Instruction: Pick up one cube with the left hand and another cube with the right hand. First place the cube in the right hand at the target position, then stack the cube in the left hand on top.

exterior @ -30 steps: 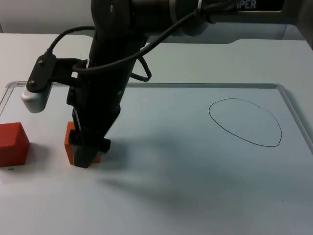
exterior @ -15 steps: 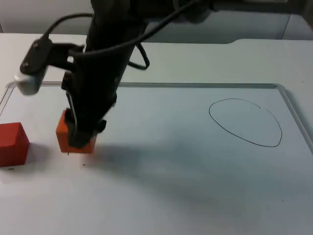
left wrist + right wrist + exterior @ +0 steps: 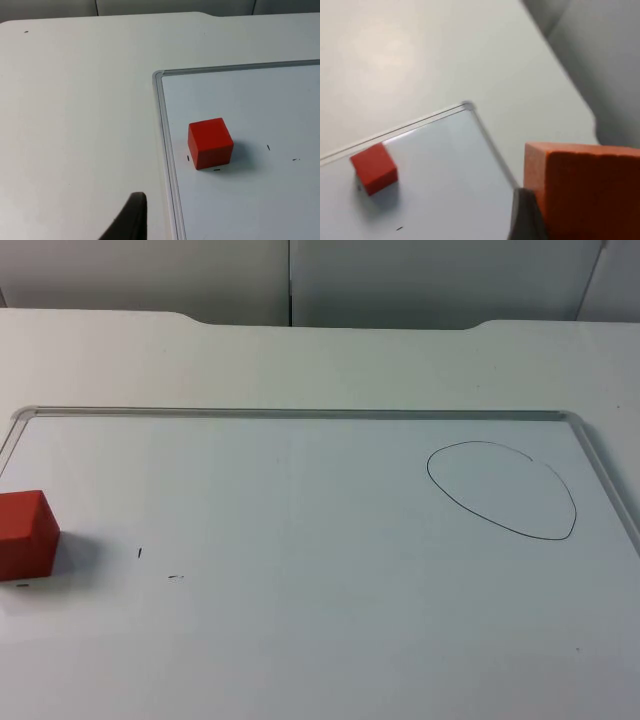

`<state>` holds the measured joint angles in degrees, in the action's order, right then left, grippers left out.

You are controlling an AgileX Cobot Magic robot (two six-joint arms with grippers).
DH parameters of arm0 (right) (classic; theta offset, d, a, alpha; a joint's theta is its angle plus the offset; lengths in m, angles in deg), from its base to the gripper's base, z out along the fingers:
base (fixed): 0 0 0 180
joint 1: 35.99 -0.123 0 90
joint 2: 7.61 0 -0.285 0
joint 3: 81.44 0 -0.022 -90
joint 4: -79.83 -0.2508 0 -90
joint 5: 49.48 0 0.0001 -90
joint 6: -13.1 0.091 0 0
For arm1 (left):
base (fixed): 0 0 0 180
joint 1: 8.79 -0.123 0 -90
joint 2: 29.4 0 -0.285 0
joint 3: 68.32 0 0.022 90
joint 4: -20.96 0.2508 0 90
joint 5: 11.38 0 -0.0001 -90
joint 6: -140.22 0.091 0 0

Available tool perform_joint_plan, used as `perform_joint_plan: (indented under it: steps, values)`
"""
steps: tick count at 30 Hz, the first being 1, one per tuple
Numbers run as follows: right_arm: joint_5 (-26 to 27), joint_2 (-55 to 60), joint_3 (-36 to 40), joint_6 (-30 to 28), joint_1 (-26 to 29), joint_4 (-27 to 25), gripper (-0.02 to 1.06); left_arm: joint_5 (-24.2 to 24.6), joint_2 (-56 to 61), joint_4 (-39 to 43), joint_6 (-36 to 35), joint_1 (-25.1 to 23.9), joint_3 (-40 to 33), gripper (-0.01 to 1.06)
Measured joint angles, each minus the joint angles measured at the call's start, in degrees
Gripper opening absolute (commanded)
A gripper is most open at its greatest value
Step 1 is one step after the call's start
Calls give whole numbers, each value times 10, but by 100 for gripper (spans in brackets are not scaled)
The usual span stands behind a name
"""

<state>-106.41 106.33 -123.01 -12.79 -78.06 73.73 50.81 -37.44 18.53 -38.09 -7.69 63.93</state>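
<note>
A red cube (image 3: 210, 143) sits flat on a white board (image 3: 260, 100) with a raised pale rim, just inside the board's side edge and near one of its rounded corners. Small dark marks (image 3: 268, 147) dot the board beside the cube. The board lies on the white bench (image 3: 75, 100). One black fingertip (image 3: 131, 220) of the left gripper hangs over the bench, outside the rim.

A white table (image 3: 100, 350) is seen, ending at a grey partition wall at its far side. A whiteboard (image 3: 300, 500) with a pale rim is laid flat on it. A red cube (image 3: 25, 535) rests on the board near its left edge, and a drawn outline (image 3: 500, 490) is marked toward the right.
</note>
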Motion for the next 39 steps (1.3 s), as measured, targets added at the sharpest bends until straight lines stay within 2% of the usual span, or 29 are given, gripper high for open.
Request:
perform_joint_plan:
  steps: [1,4,6,7,12,20,28,36,39]
  values:
    - [0,0,0,0,0,0,0,0,0,0,0,0,0,105]
    - [12,-80,46,50,4,33,0,0,0,0,0,0,0,105]
    - [28,-142,102,60,4,32,0,0,0,0,0,0,0,105]
    - [28,-142,102,60,4,32,0,0,0,0,0,0,0,105]
    - [92,-292,262,79,4,43,0,0,0,0,0,0,0,105]
    - [62,-407,342,127,4,49,0,0,0,0,0,0,0,105]
    - [56,-543,459,134,4,42,0,0,0,0,0,0,0,105]
    - [56,-605,543,136,4,33,0,0,0,0,0,0,0,105]
    - [71,-616,575,136,4,31,0,0,0,0,0,0,0,105]
